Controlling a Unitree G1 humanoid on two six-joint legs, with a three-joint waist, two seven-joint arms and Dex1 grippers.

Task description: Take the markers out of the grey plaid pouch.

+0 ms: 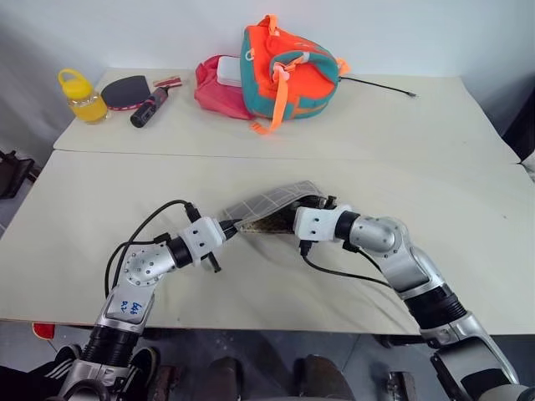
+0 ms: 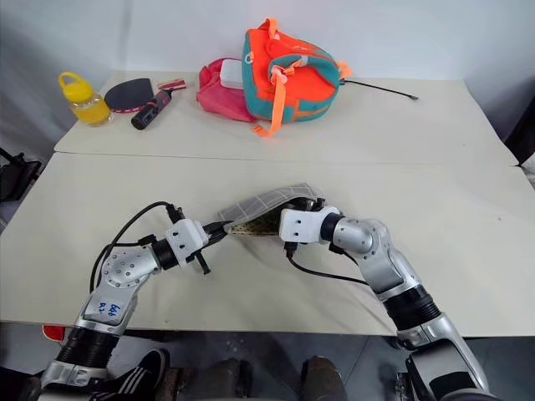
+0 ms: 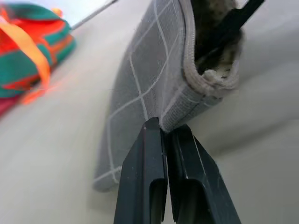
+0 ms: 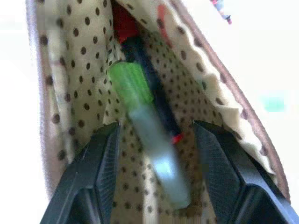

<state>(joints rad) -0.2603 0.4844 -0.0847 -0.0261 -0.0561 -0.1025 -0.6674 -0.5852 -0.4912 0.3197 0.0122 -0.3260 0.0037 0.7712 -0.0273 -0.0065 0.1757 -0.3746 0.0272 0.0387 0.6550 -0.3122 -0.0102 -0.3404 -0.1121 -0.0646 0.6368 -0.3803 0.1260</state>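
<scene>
The grey plaid pouch (image 1: 276,202) is held up off the near table between my two grippers, its mouth open toward the right arm. My left gripper (image 1: 227,225) is shut on the pouch's end seam (image 3: 177,112). My right gripper (image 4: 156,128) reaches into the open mouth, and its fingers (image 4: 100,158) stand apart against the beige dotted lining. Between them lie the markers: a light green one (image 4: 140,105) and, beside it, a dark one with a red end (image 4: 156,100). Neither finger touches them.
On the far table stand an orange-teal bag (image 1: 288,71), a pink pouch (image 1: 219,90), a black-faced paddle (image 1: 134,90) and a yellow bottle (image 1: 84,96). A thin black rod (image 1: 380,86) lies right of the bag. A seam (image 1: 351,159) divides the two tables.
</scene>
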